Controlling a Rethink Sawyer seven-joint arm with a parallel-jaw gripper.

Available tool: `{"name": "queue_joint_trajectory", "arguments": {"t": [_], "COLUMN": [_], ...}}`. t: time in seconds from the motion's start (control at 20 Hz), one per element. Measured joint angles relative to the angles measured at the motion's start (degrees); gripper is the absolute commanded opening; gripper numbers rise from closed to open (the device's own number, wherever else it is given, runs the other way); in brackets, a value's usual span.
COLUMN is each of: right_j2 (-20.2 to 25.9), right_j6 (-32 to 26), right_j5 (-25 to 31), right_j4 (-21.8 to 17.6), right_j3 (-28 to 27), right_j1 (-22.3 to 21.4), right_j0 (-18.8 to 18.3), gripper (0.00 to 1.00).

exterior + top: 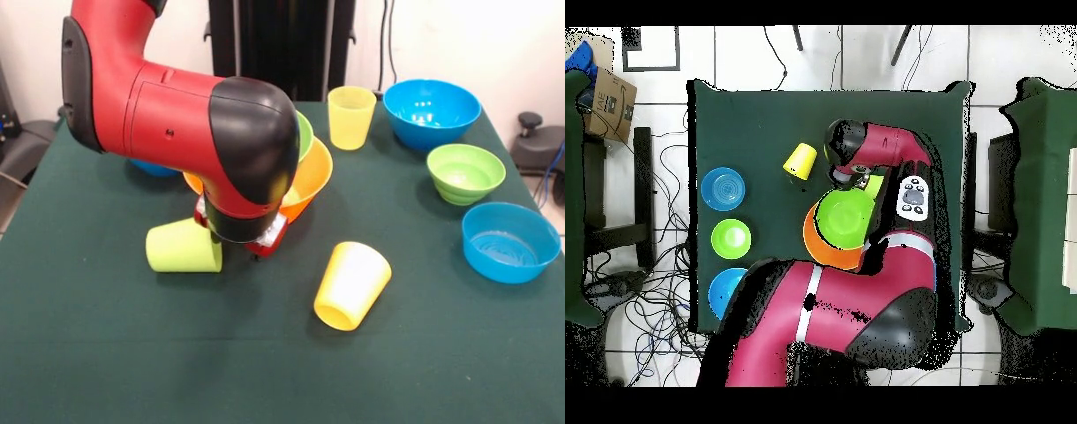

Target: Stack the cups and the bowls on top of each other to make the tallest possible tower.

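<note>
The large orange bowl stands mid-table with the large lime green bowl nested in it; the overhead view shows both, orange and green. My gripper hangs low just in front of this stack, under the black wrist, beside a lime green cup lying on its side. A red shape shows under the wrist; it is part of my gripper. A bright yellow cup lies on its side. A pale yellow cup stands upright.
A medium blue bowl, a small green bowl and a small shallow blue bowl stand along one side. Another blue bowl peeks out behind the arm. The arm hides much of the table's middle.
</note>
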Motion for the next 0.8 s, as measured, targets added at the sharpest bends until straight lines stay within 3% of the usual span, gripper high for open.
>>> {"name": "queue_joint_trajectory", "arguments": {"t": [0.8], "right_j2": [-4.6], "right_j6": [0.0], "right_j5": [0.7], "right_j4": [-10.2], "right_j3": [-3.3], "right_j1": [-0.1], "right_j0": [4.2], "gripper": [1.0]}}
